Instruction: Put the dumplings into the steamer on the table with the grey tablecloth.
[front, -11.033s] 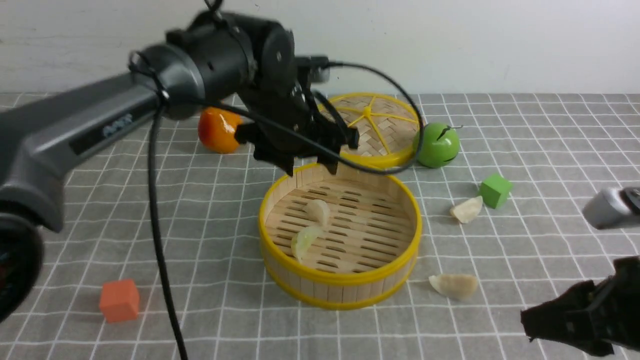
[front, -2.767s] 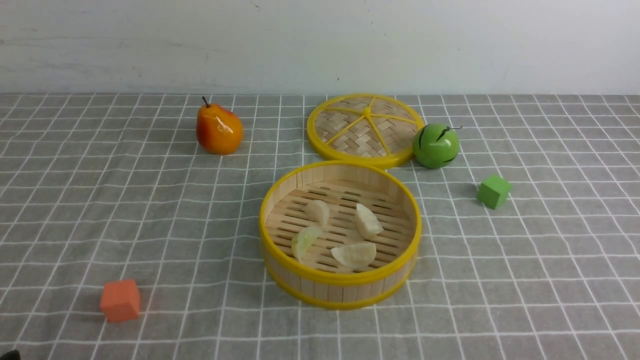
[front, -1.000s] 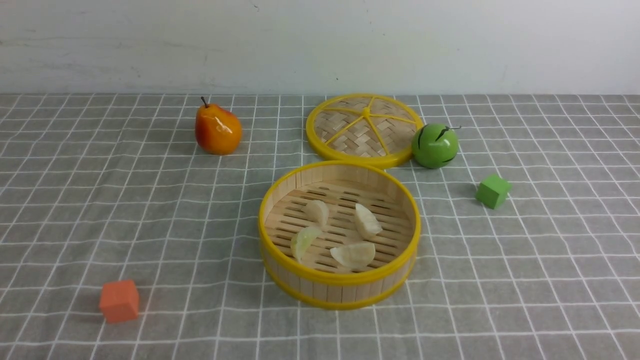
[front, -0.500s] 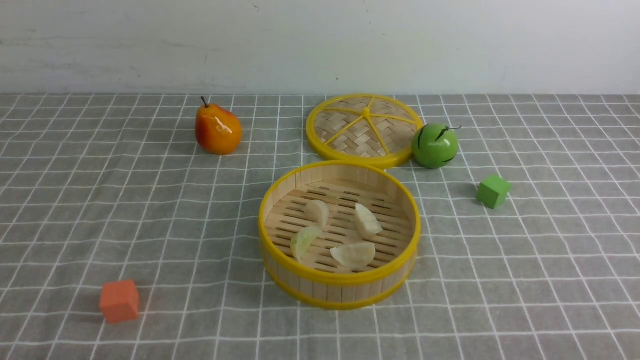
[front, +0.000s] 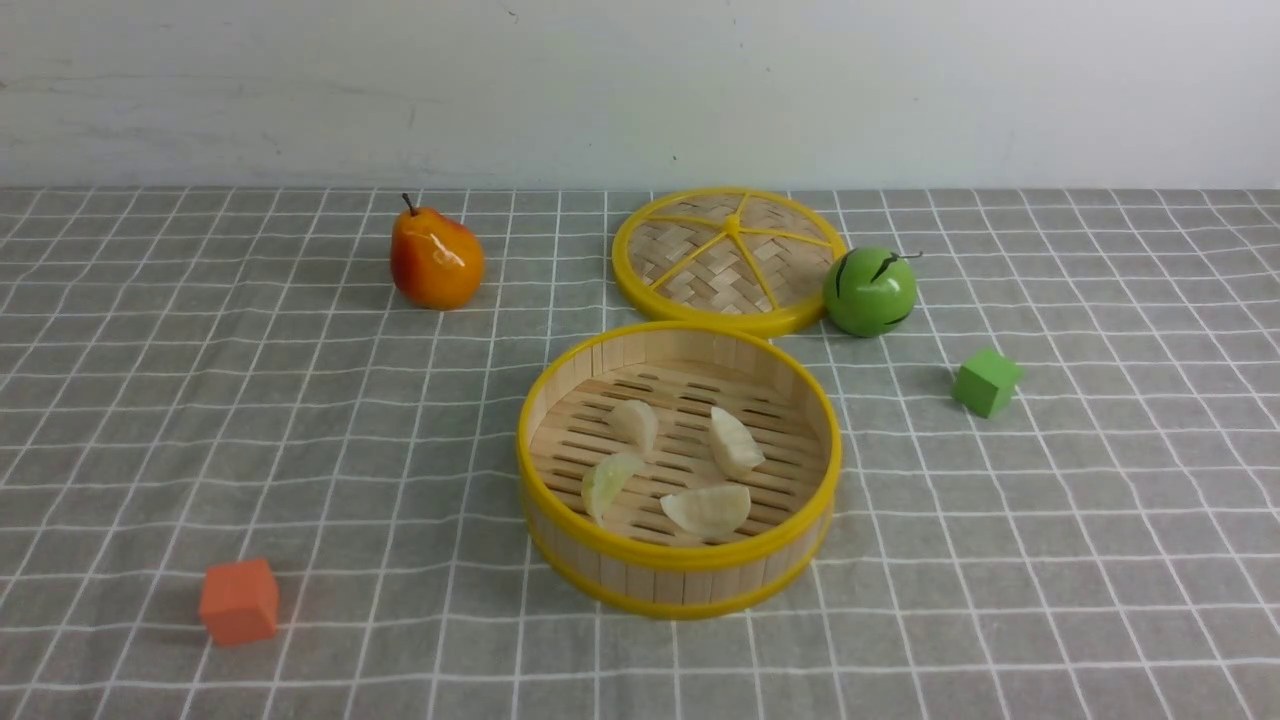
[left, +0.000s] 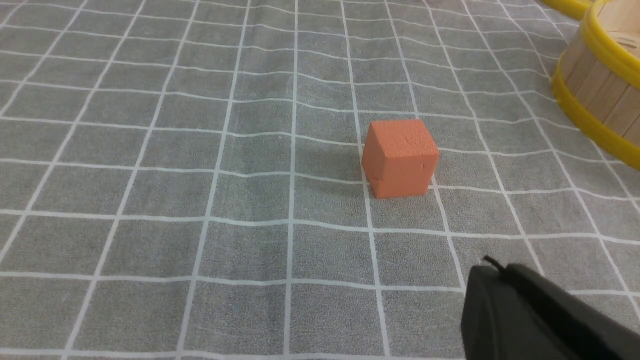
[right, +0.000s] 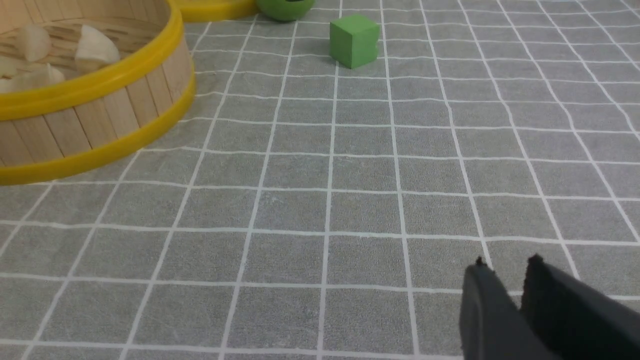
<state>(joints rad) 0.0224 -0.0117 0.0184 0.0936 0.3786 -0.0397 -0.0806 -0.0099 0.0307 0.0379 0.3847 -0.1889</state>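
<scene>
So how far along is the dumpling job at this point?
It looks finished. All four dumplings lie on the slatted floor of the steamer, and none shows on the grey tablecloth. Nothing is in hand: the left gripper and right gripper are clear of the steamer, holding nothing. Nothing looks left to do.

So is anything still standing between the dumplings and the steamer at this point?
Nothing visible does. All four dumplings already lie on the slatted floor of the steamer, none on the grey tablecloth. The lid lies flat behind the steamer, not over it.
</scene>
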